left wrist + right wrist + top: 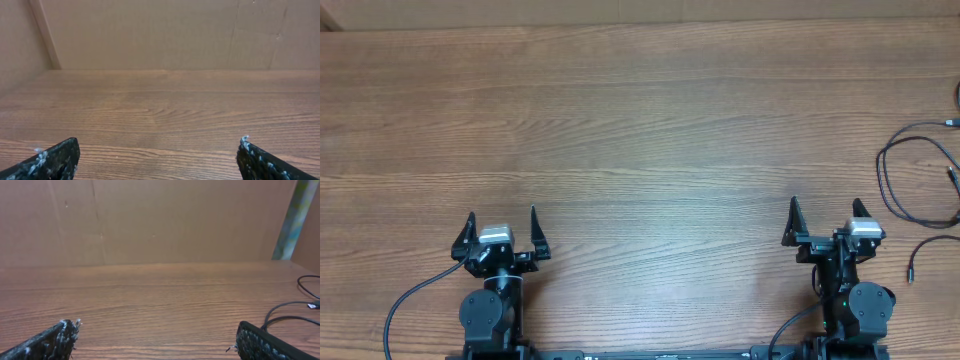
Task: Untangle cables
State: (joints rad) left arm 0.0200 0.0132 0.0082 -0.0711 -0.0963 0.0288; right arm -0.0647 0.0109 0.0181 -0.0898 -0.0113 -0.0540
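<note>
Thin black cables [920, 180] lie loosely looped at table's far right edge.

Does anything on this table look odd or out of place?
Only the thin black cables: they sprawl in loose loops at the far right edge of the wooden table, partly out of view. Nothing looks damaged.

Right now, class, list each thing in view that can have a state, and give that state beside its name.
left gripper, open, holding nothing.
right gripper, open, holding nothing.
cables, lying loose at the right edge of the table, not gripped, partly out of frame; whether they are tangled cannot be told.
</note>
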